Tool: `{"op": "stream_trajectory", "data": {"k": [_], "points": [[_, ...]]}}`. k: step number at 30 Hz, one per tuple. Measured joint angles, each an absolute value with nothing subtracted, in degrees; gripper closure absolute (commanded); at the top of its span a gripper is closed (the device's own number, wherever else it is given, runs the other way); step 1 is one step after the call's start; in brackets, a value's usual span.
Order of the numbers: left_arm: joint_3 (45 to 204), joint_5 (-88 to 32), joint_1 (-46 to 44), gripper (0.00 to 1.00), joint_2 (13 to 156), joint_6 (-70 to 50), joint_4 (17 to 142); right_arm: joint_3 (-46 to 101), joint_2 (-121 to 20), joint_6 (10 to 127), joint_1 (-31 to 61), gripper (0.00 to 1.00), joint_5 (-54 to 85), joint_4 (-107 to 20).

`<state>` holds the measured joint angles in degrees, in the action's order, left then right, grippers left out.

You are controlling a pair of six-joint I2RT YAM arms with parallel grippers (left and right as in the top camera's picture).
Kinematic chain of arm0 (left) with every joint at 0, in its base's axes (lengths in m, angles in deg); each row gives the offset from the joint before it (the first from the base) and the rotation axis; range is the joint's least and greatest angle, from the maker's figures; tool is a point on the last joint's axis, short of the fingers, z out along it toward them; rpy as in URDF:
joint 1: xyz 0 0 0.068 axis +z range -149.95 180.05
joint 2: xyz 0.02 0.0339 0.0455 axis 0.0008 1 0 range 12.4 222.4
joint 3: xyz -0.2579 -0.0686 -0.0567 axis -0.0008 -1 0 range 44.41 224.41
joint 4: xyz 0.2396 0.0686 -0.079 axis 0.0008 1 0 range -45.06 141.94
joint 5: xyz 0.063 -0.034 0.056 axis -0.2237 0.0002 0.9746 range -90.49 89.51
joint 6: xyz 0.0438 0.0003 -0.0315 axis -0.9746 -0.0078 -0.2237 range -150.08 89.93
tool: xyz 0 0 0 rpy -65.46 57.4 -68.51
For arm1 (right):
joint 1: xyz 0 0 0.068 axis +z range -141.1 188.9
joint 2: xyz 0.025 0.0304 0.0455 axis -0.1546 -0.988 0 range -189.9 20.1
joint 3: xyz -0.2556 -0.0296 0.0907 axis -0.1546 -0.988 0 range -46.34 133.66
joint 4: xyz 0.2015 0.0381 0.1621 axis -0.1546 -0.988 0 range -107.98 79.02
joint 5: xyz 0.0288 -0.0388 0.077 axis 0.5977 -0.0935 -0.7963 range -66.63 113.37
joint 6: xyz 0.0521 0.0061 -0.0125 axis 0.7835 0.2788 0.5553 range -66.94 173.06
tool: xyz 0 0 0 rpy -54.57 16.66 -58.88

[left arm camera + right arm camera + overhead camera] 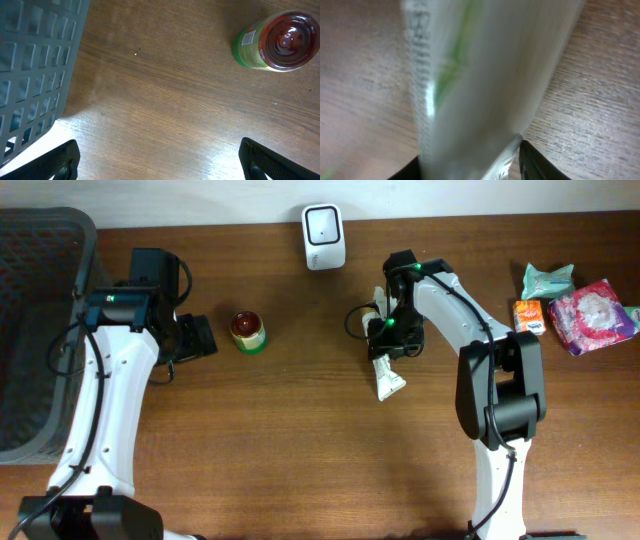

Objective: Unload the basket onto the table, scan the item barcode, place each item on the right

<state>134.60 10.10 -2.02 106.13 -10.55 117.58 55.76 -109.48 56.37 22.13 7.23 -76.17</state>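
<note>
Far left of the overhead frame: grey plastic basket [40,330], rigid lattice walls. Just right of it: left hand [195,338] released, dark fingers [50,162] spread wide over bare wood-grain tabletop [300,460]. Near it, not touching: squat round jar [248,332], glossy red lid, green label, upright. Top centre: white rounded scanner [324,236] at the back edge. Right of centre: right hand [385,345] clenched on a white-and-green squeeze tube, blurred in the wrist view; whether lifted off the wood, undeterminable. Upper right: crinkled soft packets [590,315], clustered. Open wood across the lower middle.
</note>
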Motion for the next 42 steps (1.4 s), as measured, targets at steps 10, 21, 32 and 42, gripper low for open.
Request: {"op": "stream_trajectory", "data": {"k": [10, 21, 32, 42], "points": [[134.60, 10.10, -2.02, 0.01, 106.13, -10.57, 117.58, 57.69, -109.30, 56.98, 22.06, 0.96, 0.63, -77.72], [134.60, 10.08, -2.02, 0.01, 106.13, -10.55, 117.58, 63.41, -100.56, 45.73, 22.09, 0.96, -18.43, -77.76], [134.60, 10.08, -2.02, 0.01, 106.13, -10.55, 117.58, 64.22, -97.70, 36.37, 22.06, 0.96, -36.07, -77.79], [134.60, 10.08, -2.02, 0.01, 106.13, -10.55, 117.56, 64.22, -97.70, 36.50, 18.98, 0.96, -37.43, -79.08]]}}
